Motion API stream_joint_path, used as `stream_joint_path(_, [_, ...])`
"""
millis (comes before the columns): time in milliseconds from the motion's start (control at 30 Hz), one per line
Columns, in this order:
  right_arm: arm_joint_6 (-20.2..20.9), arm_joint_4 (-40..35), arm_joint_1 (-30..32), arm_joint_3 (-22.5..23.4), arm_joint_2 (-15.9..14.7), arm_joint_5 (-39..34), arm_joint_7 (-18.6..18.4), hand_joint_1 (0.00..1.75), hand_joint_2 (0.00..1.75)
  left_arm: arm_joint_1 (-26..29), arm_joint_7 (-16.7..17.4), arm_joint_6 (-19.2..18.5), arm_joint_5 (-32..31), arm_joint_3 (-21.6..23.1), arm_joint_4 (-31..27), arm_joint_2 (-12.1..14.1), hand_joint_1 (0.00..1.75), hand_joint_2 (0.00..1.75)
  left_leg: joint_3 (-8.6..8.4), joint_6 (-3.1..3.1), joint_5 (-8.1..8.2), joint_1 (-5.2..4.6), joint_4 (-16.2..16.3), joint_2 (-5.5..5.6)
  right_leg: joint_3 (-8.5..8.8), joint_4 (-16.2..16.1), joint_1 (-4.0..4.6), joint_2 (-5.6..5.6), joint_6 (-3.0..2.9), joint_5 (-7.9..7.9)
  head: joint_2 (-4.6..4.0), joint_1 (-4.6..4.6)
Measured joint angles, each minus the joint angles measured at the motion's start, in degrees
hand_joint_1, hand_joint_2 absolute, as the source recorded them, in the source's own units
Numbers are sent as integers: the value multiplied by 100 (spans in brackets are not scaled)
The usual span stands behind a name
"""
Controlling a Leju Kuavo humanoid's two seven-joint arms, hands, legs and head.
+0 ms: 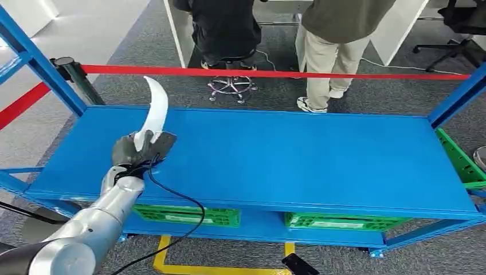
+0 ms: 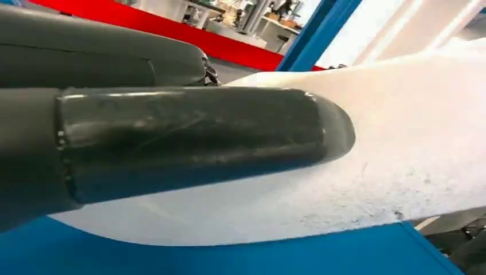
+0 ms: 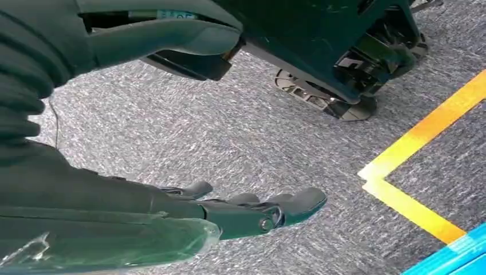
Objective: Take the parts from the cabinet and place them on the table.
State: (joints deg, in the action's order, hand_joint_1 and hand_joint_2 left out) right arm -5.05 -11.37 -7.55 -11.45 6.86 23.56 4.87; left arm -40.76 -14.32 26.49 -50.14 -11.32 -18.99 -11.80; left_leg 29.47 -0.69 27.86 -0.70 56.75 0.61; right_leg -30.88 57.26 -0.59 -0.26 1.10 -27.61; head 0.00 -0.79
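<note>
I have the left robot hand [image 1: 133,152] closed around the base of the white curved part [image 1: 156,109], holding it upright over the left end of the blue counter [image 1: 298,154]. My right robot hand [image 3: 252,209] hangs by the floor, fingers apart, holding nothing. I judge this the placing step: next I should lower the part onto the counter, then loosen the fingers.

A blue metal shelf [image 1: 298,160] with blue corner posts spans the room, its broad top sheet level and glossy. On its lower tier two green crates [image 1: 189,215] sit side by side, one left, one right. Grey carpet [image 1: 143,86] with yellow tape [image 1: 172,266] runs beneath.
</note>
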Motion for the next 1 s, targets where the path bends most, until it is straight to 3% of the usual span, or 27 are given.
stream_joint_path(233, [2,0,-3,42,0,13,7,0,175,-3,232,236,-260,219,0,18,166,0,-1,0,0,0,0,-1,0,1,0,1,0,1,0,0])
stream_joint_path(567, [4,0,-17,77,0,35,7,0,175,-18,251,306,-284,376,0,61,168,0,0,0,0,0,0,0,-1,1,0,0,0,1,0,0])
stream_joint_path(600, [4,0,-18,79,0,35,7,0,175,-16,253,306,-284,376,0,61,169,175,0,0,0,0,0,0,-1,1,0,0,0,0,0,0])
stream_joint_path(1000, [9,-2,-18,92,0,94,42,0,175,169,100,361,-197,402,28,70,175,175,18,0,-4,2,0,-5,-24,1,0,7,0,6,0,-2])
